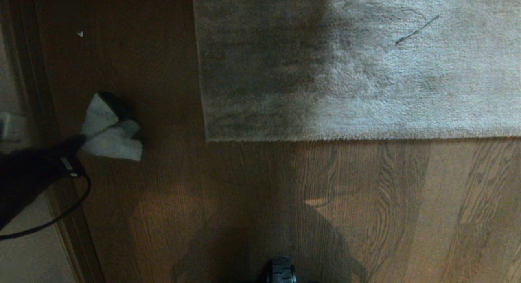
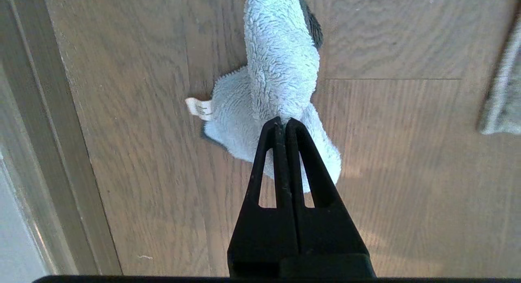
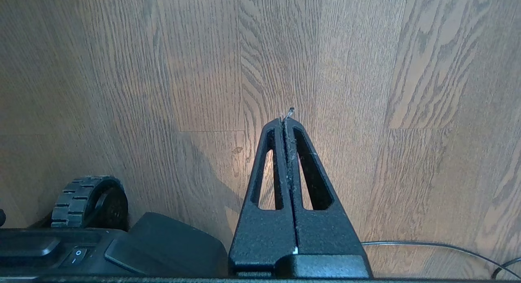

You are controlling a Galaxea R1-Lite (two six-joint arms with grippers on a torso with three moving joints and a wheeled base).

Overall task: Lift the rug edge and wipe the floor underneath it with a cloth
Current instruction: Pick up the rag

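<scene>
Black wedge-shaped left claw (image 2: pixel 283 121) pinched on fluffy terry cloth (image 2: pixel 276 71) over wood-grain floor (image 2: pixel 407 152).

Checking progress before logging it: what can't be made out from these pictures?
- Left gripper: the head view shows only a dark arm; whether the shut jaws pinch the cloth is unclear.
- Rug edge: flat; the floor underneath is covered.
- Right gripper: outside the head view.

Floor (image 1: pixel 366 201): brown planks with darker wood-grain pattern. Rug (image 1: pixel 407 79): light grey-beige plush, unpatterned, with one thin dark streak (image 1: pixel 416 30). Cloth (image 2: pixel 281 67): pale grey-green terry, dark grey reverse side, small white tag (image 2: pixel 199 108). Left gripper (image 2: pixel 283 121) and right gripper (image 3: pixel 286 120): matte black.
</scene>
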